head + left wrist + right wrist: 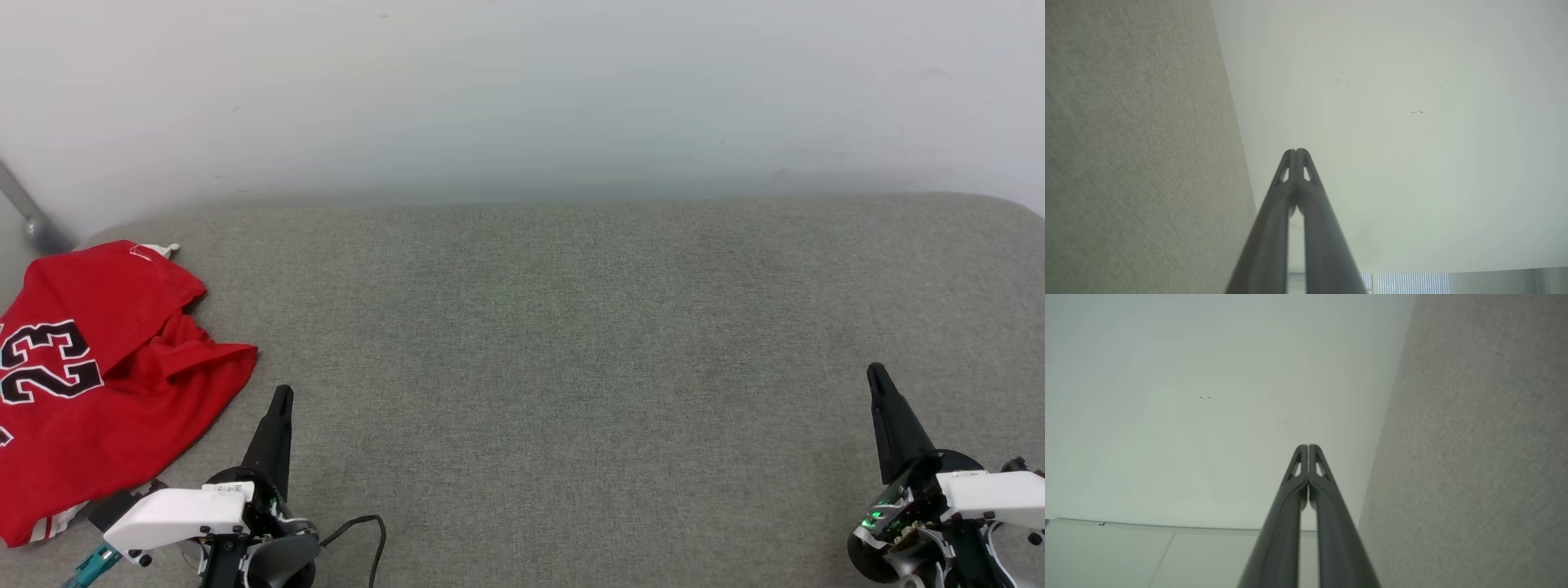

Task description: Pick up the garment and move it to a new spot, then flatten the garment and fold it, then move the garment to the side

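Grey fabric [571, 367] holds crumpled garment [106, 392] (head view).

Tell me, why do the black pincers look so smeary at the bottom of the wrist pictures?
Left wrist view: the left pincer is sharp at its tip, blurry low down, probably too near the lens. Right wrist view: the right pincer looks the same. Head view: soft even light, the garment crisp, hardly any shadows.
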You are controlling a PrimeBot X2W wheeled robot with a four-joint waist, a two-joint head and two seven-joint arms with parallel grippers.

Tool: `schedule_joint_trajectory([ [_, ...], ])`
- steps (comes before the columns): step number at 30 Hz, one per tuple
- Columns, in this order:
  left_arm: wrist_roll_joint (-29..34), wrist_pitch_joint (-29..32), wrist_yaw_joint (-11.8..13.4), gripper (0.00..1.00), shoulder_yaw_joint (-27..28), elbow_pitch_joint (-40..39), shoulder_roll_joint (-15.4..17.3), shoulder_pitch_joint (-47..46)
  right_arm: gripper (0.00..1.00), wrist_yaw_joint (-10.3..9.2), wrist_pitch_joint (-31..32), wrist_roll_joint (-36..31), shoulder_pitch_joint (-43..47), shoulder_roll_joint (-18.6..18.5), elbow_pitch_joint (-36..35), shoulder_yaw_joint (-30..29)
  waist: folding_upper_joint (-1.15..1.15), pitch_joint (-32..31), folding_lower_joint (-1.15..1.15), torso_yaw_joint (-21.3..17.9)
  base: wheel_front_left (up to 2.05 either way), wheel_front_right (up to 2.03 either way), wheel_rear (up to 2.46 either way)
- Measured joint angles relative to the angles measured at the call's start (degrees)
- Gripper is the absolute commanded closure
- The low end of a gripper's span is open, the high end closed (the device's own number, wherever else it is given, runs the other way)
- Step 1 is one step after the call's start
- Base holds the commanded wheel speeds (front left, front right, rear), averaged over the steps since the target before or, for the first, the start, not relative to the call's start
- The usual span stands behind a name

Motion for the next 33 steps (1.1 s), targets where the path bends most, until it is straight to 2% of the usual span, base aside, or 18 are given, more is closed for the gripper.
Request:
schedule_joint_trajectory([
  [24,0.0,0.0,-0.01,1.0,0.0,0.0,0.0,0.0,1.0,0.0,0.0,0.0,0.0,0.0,0.0,0.0,0.0,0.0,0.0,0.0,0.0,0.0,0.0],
  [25,0.0,-0.01,0.02,0.0,-0.05,0.3,-0.02,0.1,0.0,0.01,0.0,0.0,0.16,0.0,0.26,0.01,0.0,0.0,0.0,0.0,0.0,0.0,0.0],
  [33,-0.67,-1.41,0.05,0.0,-2.04,0.64,-0.14,1.53,0.0,-0.01,-1.54,-0.01,1.66,0.04,0.38,1.01,0.0,0.02,0.0,-0.01,0.0,0.0,0.0],
])
